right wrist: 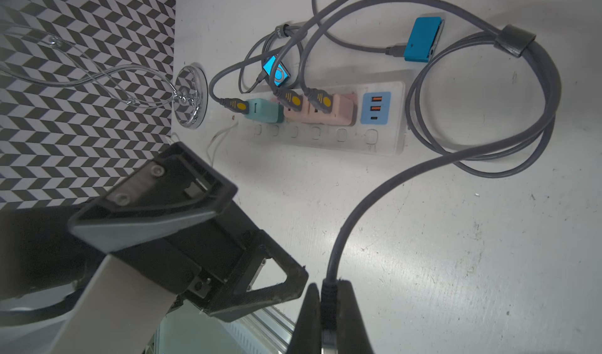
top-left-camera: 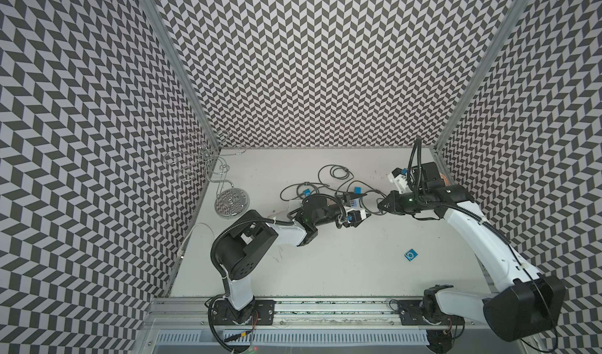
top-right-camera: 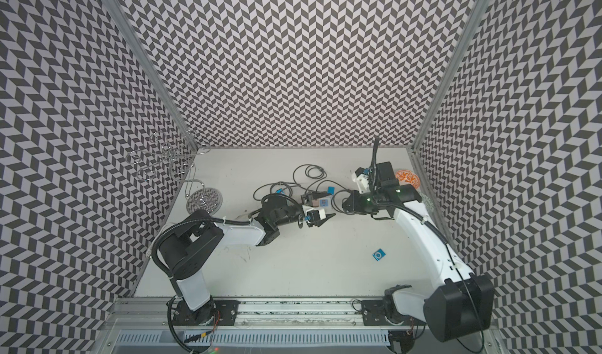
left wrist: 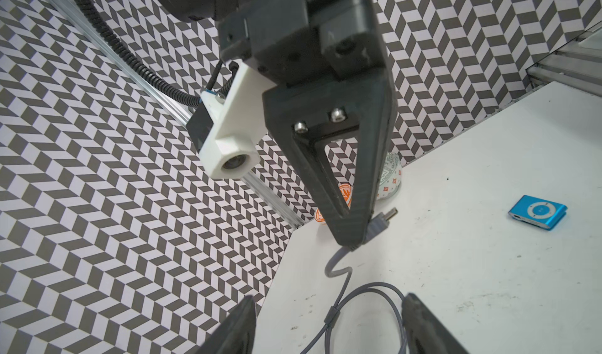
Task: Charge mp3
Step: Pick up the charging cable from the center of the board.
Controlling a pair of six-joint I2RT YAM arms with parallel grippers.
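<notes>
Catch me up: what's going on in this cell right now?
The right gripper is shut on a grey cable just behind its plug, which sticks out free. The left gripper faces it with jaws open, holding nothing. The loose blue mp3 player lies apart on the table, not yet plugged in.

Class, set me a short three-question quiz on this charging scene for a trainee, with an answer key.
1. True or false: the right hand is shut on the grey cable.
2. How many adapters sit in the power strip? A) two B) three C) five
3. Fill in: the unplugged mp3 player lies on the ___.
Key: 1 true; 2 B; 3 table.
</notes>
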